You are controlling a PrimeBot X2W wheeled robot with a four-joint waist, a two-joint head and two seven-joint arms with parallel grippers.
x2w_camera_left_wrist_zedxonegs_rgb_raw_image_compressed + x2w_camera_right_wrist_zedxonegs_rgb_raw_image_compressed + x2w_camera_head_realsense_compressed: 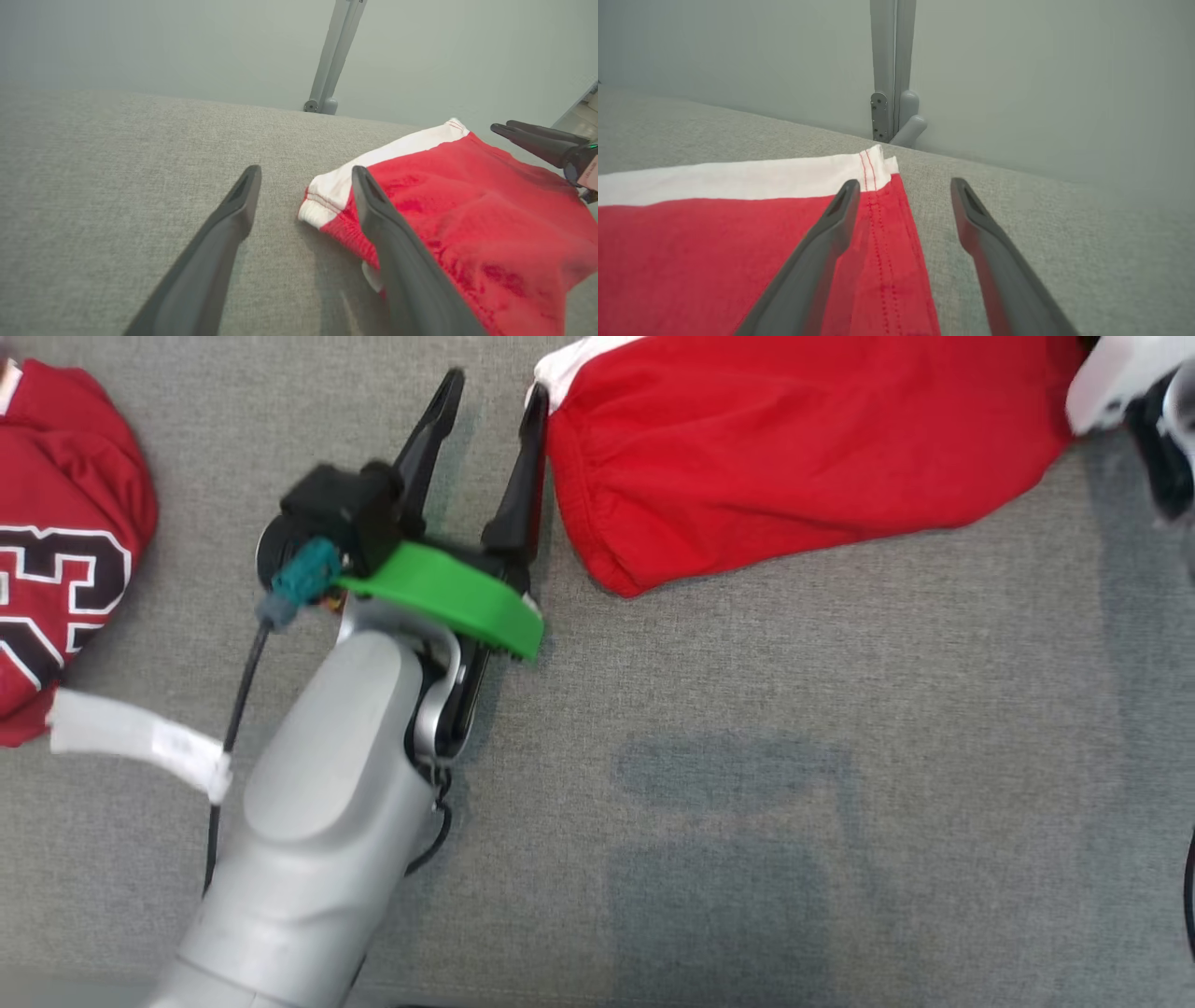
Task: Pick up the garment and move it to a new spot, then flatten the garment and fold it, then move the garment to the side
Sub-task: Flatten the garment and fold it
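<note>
Numbered jersey [56,551]: lies far left on the desk [747,803], apart, likely already set aside.
Left tool [497,387]: fingers spread wide, empty, at the white-hemmed left corner of the garment [803,457].
Garment: we see it lying on the desk between both tools.
Right tool [904,186]: wide open, empty, over the opposite corner; we judge both are placed to flatten it.

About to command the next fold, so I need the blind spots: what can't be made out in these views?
- Red garment: far edge cut off by the head view's top edge; flatness unclear.
- Right gripper: cut off and blurred at the head view's right edge.
- Numbered jersey: cut by the head view's left edge; number incomplete.
- Left gripper: its finger hides the garment's edge in the left wrist view; contact unclear.
</note>
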